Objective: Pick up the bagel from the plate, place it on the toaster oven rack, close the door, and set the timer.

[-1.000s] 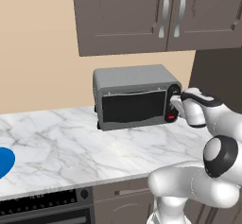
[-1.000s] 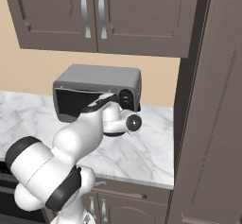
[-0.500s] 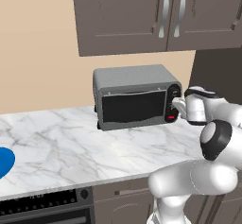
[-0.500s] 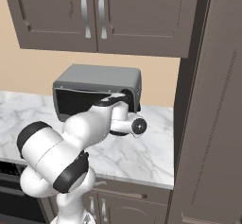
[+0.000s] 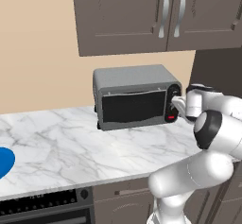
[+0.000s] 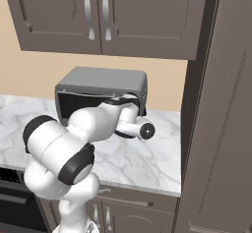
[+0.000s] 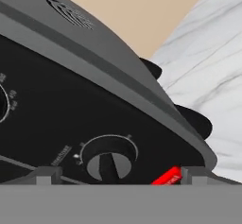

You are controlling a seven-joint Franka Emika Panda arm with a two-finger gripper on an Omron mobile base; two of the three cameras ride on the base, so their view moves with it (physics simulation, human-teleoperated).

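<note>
Gripper (image 5: 176,104) fingers spread apart at toaster oven (image 5: 134,96) dials, fingertips mostly hidden, door (image 5: 134,106) shut, plate (image 5: 4,161) cut off.

Base views flank the toaster oven (image 5: 134,98); hand view sits close

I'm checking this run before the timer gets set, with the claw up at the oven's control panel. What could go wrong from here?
1. The open claw straddles the lower knob, with a red button close beside it; a slight drift might press that instead.
2. Another dial sits on the same panel, so the wrong one could get turned.
3. The door looks shut, but its dark glass hides whether the bagel is inside.
</note>
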